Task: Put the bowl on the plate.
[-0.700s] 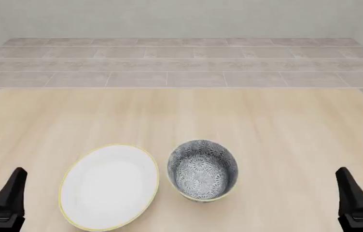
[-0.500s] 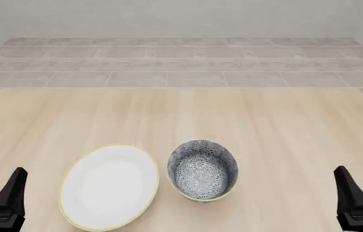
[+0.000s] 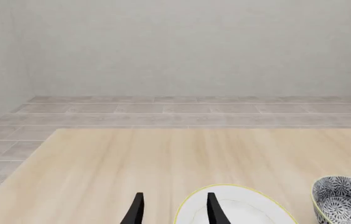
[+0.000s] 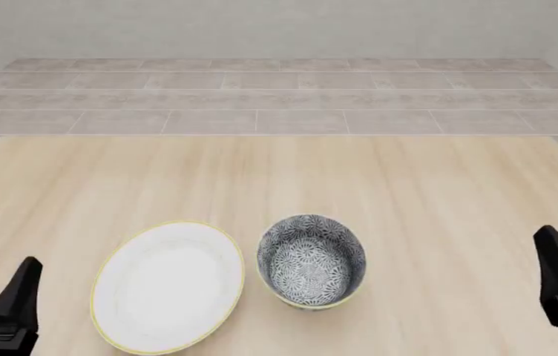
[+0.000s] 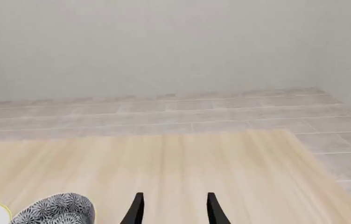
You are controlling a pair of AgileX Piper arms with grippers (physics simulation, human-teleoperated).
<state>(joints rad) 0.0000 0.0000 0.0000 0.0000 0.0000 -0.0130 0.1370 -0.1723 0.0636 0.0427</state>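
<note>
Front view: bowl upright just right of plate, both grippers' fingers parted, empty. We should bring the right gripper over the near-right rim, then lift clear before crossing left.

A pale, light-wood-grained table fills the foreground; ahead of the jaws, a grey-beige tiled floor meets a plain pale grey-green wall.
</note>
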